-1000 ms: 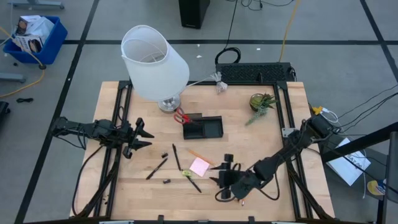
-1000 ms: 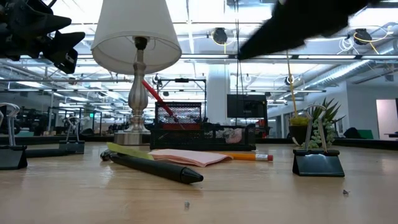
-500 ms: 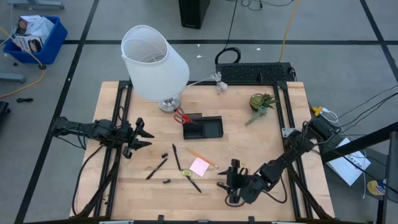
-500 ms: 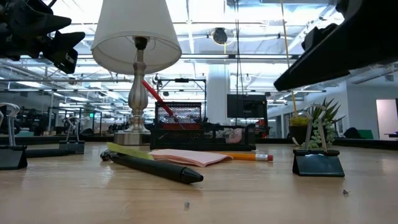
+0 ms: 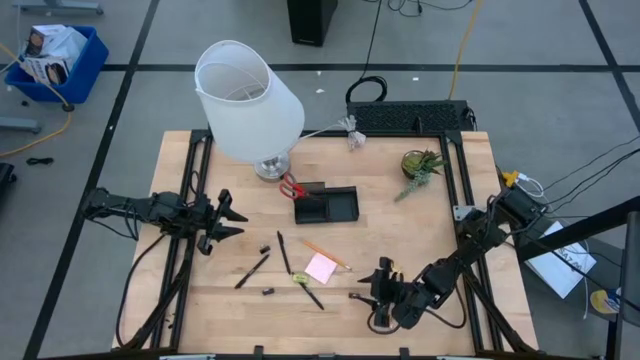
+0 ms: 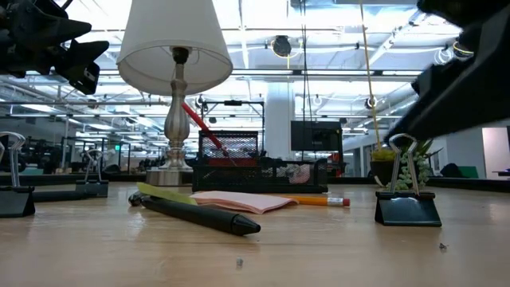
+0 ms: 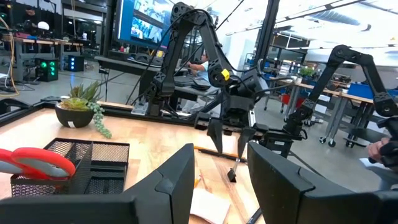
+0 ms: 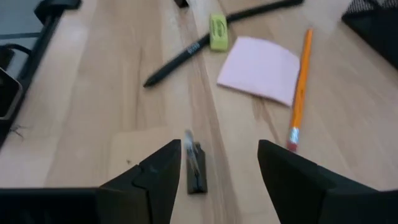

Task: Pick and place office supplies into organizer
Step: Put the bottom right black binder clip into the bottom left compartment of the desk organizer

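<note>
Pens (image 5: 252, 270), three; pencil (image 5: 325, 253), sticky-note pad (image 5: 321, 267), scissors (image 5: 291, 186), one each.

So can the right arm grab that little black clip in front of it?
Probably yes. The right gripper hangs open just behind the black binder clip, which stands alone on bare wood with nothing between the fingers and it.

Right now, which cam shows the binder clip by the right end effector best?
Low view: the binder clip stands side-on, unobstructed. Right wrist view shows it blurred between the fingers. High view: a dark speck. Left wrist: small, distant.
</note>
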{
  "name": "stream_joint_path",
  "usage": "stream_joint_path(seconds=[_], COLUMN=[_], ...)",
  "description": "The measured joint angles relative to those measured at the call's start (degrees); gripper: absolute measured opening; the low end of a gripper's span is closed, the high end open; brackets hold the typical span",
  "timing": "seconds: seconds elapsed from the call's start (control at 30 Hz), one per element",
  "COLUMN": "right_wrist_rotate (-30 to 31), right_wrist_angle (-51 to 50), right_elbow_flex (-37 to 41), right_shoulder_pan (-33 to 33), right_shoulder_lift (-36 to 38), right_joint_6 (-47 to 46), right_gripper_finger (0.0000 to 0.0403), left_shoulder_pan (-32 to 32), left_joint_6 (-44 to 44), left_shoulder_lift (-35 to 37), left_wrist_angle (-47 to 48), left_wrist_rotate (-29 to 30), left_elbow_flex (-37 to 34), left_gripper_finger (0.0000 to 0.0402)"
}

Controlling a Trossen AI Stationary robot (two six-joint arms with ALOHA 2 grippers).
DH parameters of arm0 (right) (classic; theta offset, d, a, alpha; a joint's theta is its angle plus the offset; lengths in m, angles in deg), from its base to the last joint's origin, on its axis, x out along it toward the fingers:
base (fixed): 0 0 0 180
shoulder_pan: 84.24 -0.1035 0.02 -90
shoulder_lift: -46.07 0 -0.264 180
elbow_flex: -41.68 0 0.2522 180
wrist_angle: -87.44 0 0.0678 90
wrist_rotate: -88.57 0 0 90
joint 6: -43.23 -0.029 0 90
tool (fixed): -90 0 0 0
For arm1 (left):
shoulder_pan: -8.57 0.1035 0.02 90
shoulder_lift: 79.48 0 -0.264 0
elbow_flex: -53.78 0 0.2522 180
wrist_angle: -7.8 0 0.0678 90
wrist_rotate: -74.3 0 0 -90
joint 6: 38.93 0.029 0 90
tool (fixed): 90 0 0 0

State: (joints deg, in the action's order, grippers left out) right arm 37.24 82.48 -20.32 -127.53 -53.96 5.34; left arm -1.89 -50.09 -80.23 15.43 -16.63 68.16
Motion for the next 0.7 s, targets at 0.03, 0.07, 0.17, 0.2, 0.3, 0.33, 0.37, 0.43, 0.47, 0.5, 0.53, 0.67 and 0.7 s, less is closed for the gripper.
stream_joint_path(seconds=[0.03,0.07,0.17,0.2,0.3,0.33,0.37,0.43,0.47,0.5,0.53,0.67,0.7], right_wrist_rotate=[-0.06,-0.26,-1.26,-1.33,-1.85,-2.67,-2.87,-2.86,-2.86,-2.86,-2.82,-2.43,-2.29], right_wrist_angle=[0.16,0.7,4.33,5.72,8.33,8.77,9.35,10.3,10.68,10.88,10.86,12.43,13.09], right_elbow_flex=[0.48,0.98,2.39,2.65,2.91,2.93,2.93,2.93,2.93,2.93,2.93,2.98,2.98], right_shoulder_pan=[0.0,0.0,0.06,0.04,0.04,0.07,0.17,0.17,0.18,0.2,0.2,0.36,0.43], right_shoulder_lift=[0.0,0.01,-0.25,-0.46,-1.15,-1.36,-1.69,-2.34,-2.81,-3.24,-3.81,-5.01,-4.99], right_joint_6=[-0.64,-1.07,-0.88,-0.55,0.49,0.89,1.1,1.5,1.79,1.99,1.96,2.71,3.22], right_gripper_finger=[0.0206,0.0206,0.0206,0.0206,0.0206,0.0206,0.0206,0.0206,0.0206,0.0206,0.0206,0.0205,0.0205], left_shoulder_pan=[0.0,-0.02,0.0,0.0,-0.01,0.0,-0.01,0.0,0.0,0.0,0.0,0.0,-0.02], left_joint_6=[0.0,0.0,0.0,0.0,0.0,0.0,0.0,0.0,0.02,0.0,0.0,0.0,0.0], left_shoulder_lift=[0.0,0.0,0.0,0.0,0.0,0.0,0.0,0.0,0.0,0.0,0.0,0.0,0.0], left_wrist_angle=[0.0,0.0,0.01,0.0,0.01,0.0,0.0,0.0,0.0,0.0,0.0,-0.01,0.02], left_wrist_rotate=[0.0,0.0,0.01,0.0,0.0,0.0,0.0,0.0,0.0,0.0,0.0,0.01,0.0], left_elbow_flex=[0.0,0.0,0.0,0.0,-0.01,-0.01,-0.01,-0.02,-0.02,0.0,0.0,0.0,0.0], left_gripper_finger=[0.0152,0.0152,0.0152,0.0152,0.0152,0.0152,0.0152,0.0152,0.0152,0.0152,0.0152,0.0152,0.0152])
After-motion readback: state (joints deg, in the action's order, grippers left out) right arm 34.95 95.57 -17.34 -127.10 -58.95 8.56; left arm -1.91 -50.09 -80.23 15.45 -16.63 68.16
